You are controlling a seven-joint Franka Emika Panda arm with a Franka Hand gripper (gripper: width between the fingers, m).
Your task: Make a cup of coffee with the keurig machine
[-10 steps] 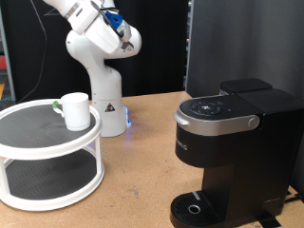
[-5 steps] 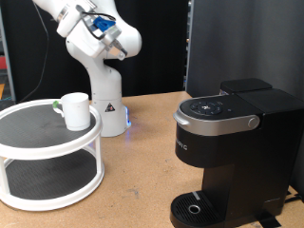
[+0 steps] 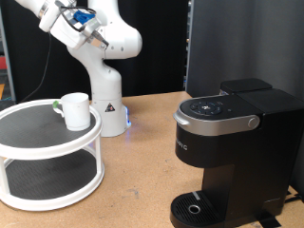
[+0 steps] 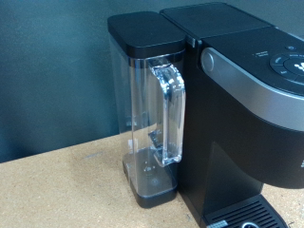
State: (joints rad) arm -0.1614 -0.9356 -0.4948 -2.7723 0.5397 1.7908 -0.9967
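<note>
Brown particle-board tabletop, dark panel behind. At the exterior view's left stands a white two-tier round shelf with black mats. On its upper tier, near the rim on the side facing the arm's base, sits the cup, a plain white ceramic mug, upright, handle turned to the exterior view's left. Nothing grips it.

Behind the shelf rises the white Franka arm; its wrist reaches toward the exterior view's top left corner, high above the shelf. The gripper itself is visible near the exterior view's top left, and it holds nothing.

At the exterior view's right stands the keurig machine, large, matte black, with silver-grey lid trim, lid down. Wrist view shows the machine's clear plastic water tank with its black lid, attached to the machine's side.
</note>
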